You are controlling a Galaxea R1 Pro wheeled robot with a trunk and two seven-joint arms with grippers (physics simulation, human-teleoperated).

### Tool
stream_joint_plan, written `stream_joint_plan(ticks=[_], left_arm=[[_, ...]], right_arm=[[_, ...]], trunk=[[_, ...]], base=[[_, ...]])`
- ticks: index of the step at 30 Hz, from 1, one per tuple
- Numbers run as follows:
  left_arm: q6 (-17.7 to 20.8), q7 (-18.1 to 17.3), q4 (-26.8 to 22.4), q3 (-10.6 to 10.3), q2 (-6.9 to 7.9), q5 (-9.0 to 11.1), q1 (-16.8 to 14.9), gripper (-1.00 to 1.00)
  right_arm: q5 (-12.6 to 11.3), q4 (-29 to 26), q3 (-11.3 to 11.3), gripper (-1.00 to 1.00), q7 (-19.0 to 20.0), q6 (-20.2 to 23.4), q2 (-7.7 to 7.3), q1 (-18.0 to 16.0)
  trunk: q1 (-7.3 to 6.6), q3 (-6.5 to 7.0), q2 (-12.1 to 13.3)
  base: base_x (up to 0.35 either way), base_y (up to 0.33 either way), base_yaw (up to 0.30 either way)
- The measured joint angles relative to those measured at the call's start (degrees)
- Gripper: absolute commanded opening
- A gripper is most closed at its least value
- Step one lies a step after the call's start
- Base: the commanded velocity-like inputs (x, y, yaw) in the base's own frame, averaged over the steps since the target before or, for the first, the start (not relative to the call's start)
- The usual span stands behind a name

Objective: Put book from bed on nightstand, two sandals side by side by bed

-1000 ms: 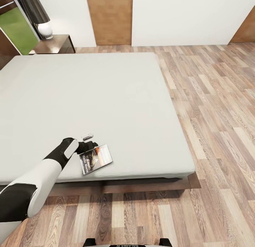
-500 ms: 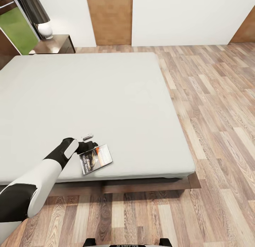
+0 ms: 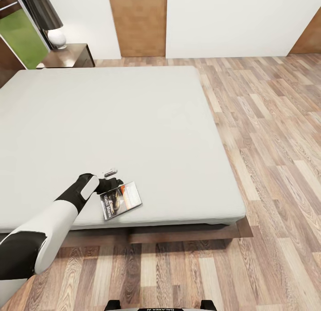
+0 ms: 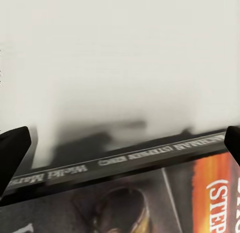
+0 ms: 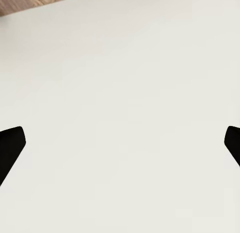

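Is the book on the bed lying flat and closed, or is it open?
Closed and flat. The book lies cover-up on the bed near one long side; the left wrist view shows its spine and cover, with no pages spread.

Readable text on the book and on the robot's base

On the spine of the book (image 4: 150,155), white lettering is seen; it appears mirrored or inverted and cannot be made out with certainty. On the orange band of its cover, large white letters reading "(STEP" are shown, cut off at the picture's edge. In the head view, "GALAXEA AI" is printed upside down on the robot's base (image 3: 156,308).
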Motion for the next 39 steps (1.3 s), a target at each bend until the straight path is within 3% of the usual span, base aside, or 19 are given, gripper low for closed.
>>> stream_joint_plan(ticks=[13, 23, 39], left_arm=[[0.04, 2.42, -0.1, 0.02, -0.58, -0.05, 0.0, 1.0], [0.03, 6.83, -0.13, 0.0, -1.71, -0.1, -0.01, 1.0], [0.05, 8.44, -0.07, -0.04, -2.25, -0.34, -0.03, 1.0]], right_arm=[[0.0, -0.1, 1.01, 1.0, 0.0, 0.0, 0.02, -0.01], [0.0, -0.19, 1.13, 1.0, 0.01, 0.0, 0.02, 0.0], [0.0, -0.21, 1.14, 1.0, 0.07, 0.0, 0.02, -0.01]], trunk=[[0.0, 0.0, 0.0], [0.0, 0.0, 0.0], [0.0, 0.0, 0.0]], base=[[0.0, 0.0, 0.0], [0.0, 0.0, 0.0], [0.0, 0.0, 0.0]])
